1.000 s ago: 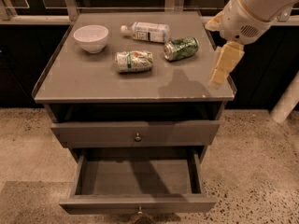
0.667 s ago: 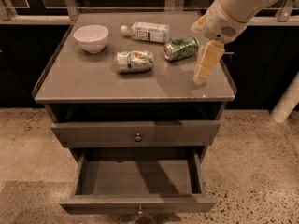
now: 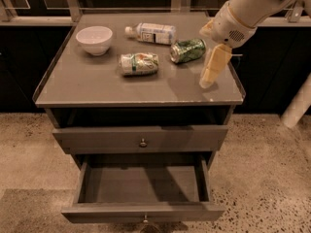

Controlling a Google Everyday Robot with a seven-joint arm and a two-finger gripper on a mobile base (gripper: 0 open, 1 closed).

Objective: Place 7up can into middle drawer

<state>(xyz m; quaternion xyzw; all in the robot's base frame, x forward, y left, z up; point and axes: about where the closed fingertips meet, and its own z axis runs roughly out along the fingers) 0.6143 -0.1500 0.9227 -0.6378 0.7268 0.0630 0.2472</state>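
The 7up can (image 3: 139, 63) lies on its side near the middle of the grey cabinet top (image 3: 97, 91), pale whitish-green with orange-red patches. My gripper (image 3: 208, 81) hangs over the right part of the top, pointing down. It is just right of the darker green can and well to the right of the 7up can, touching neither. It holds nothing. The middle drawer (image 3: 107, 211), the lower of the two, is pulled out, and its inside shows nothing in it.
A dark shiny green can (image 3: 188, 50) lies between my gripper and the 7up can. A white-labelled plastic bottle (image 3: 151, 33) lies behind them. A white bowl (image 3: 94, 39) stands at the back left. The upper drawer (image 3: 141, 139) is shut. Speckled floor surrounds the cabinet.
My arm has swung left from the cabinet top's right edge, bringing the gripper closer to the green can. The cans, bottle, bowl and drawers have not moved.
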